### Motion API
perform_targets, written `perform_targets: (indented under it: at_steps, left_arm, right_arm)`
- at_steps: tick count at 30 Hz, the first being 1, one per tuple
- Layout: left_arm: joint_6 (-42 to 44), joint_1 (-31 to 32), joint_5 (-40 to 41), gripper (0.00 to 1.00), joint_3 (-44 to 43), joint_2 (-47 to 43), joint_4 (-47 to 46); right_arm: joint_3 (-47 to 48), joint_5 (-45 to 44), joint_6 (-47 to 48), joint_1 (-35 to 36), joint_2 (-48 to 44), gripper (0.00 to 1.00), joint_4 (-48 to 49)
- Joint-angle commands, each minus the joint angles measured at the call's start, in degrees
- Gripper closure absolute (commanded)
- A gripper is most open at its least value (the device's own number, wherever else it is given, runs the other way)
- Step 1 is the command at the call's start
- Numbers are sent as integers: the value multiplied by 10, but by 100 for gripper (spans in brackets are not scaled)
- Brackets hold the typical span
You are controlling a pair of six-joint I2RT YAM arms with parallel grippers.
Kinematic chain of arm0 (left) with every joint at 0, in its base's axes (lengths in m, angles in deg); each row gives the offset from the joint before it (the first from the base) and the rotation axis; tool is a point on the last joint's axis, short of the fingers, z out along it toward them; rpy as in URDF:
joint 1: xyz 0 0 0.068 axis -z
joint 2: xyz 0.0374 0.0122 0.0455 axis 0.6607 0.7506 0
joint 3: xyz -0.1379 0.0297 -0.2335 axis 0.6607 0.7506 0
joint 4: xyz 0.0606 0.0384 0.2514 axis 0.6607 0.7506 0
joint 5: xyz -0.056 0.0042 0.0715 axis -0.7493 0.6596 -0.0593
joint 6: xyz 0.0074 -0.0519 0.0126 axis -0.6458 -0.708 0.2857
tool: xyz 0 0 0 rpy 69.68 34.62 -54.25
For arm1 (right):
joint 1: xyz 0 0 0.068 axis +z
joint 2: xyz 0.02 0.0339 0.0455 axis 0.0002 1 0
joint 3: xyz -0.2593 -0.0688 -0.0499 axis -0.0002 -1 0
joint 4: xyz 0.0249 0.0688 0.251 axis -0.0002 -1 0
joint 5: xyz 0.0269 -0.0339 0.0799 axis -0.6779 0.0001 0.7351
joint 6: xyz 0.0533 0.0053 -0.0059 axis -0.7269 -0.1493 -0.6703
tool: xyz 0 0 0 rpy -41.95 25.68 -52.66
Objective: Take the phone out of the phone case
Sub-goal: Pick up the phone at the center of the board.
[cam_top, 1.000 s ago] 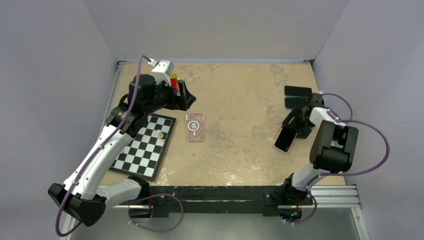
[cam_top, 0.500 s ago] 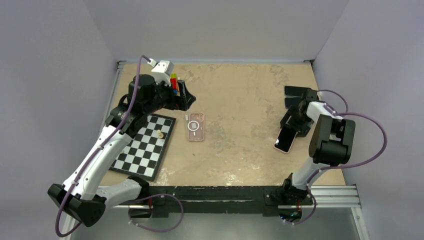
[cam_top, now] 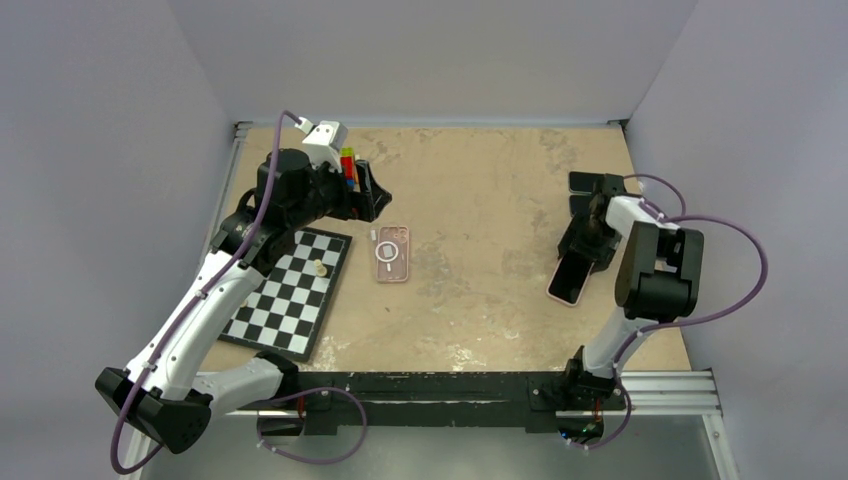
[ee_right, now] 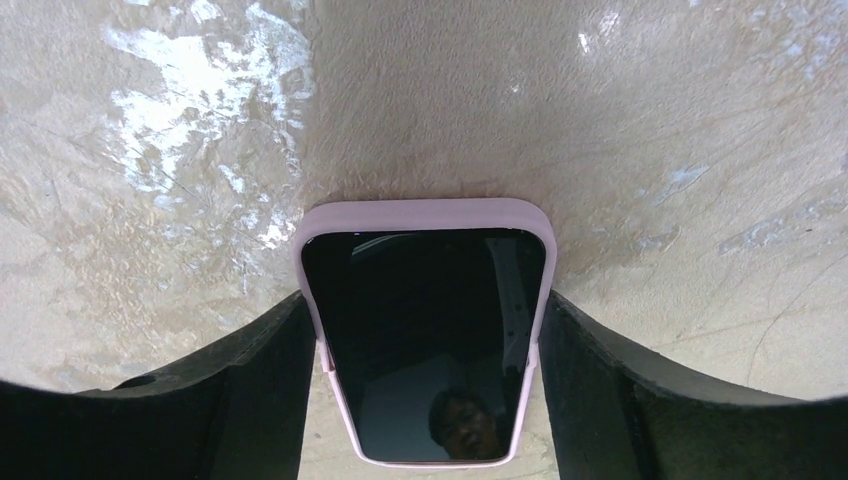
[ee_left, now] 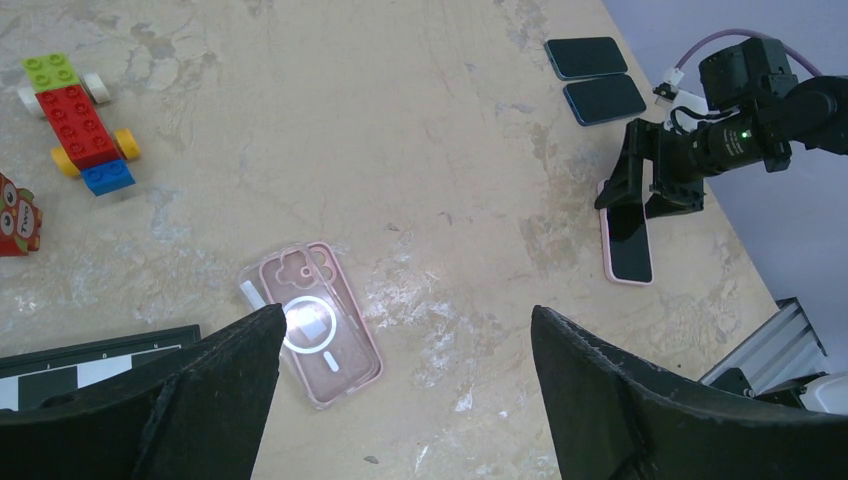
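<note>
Right of the chessboard (cam_top: pixel 285 300), straddling the phone (ee_right: pixel 425 340), screen-up in its pink case (ee_right: pixel 420 213), with the right gripper (cam_top: pixel 582 245), grip impossible to tell; holding the left gripper (ee_left: pixel 405 320) wide, empty, beyond the chessboard. Risking pinching the case tighter, dragging both together.

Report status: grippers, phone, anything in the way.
Left gripper open, off the phone. Right gripper straddling it, grip unconfirmed. Phone flat on table, in pink case. Nothing blocking.
</note>
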Motion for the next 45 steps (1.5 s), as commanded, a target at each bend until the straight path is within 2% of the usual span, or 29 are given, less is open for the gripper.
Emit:
perform_targets:
  at_steps: [1, 2, 4, 6, 7, 13, 18, 24, 27, 30, 37, 40, 45]
  left_arm:
    - [4, 3, -2, 4, 4, -8, -20]
    - [4, 3, -3, 4, 4, -8, -21]
    - [4, 3, -2, 4, 4, -5, -21]
    - [3, 3, -4, 4, 4, -5, -20]
    - [3, 3, -5, 4, 4, -4, -22]
    - [-3, 3, -17, 4, 12, 8, -31]
    - [3, 3, -17, 4, 17, 17, -37]
    - [7, 3, -55, 7, 25, 36, -62]
    - [-4, 3, -96, 10, 28, 50, -79]
    - [-43, 3, -158, 11, 34, 65, -108]
    - [-226, 3, -268, 24, 36, 132, -219]
    - [-216, 4, -273, 25, 20, 154, -198]
    - [-163, 13, -258, 22, 8, 179, -130]
  right_arm:
    - [-40, 30, -5, 6, 32, 43, 75]
    - [-47, 38, -9, 7, 14, 54, 85]
    - [-65, 79, -10, 7, -32, 71, 112]
    - [-82, 109, -14, 7, -82, 96, 144]
    - [-88, 122, -15, 7, -104, 100, 161]
    - [-156, 191, -32, 12, -239, 100, 294]
    - [-214, 231, -29, 25, -306, 100, 386]
    - [-258, 297, -49, 83, -346, 100, 471]
    - [-270, 312, -70, 137, -362, 100, 512]
    - [-276, 289, -85, 203, -380, 100, 549]
    - [-257, 222, -116, 339, -394, 100, 589]
    - [-239, 191, -117, 391, -380, 100, 593]
    - [-200, 158, -99, 446, -346, 100, 568]
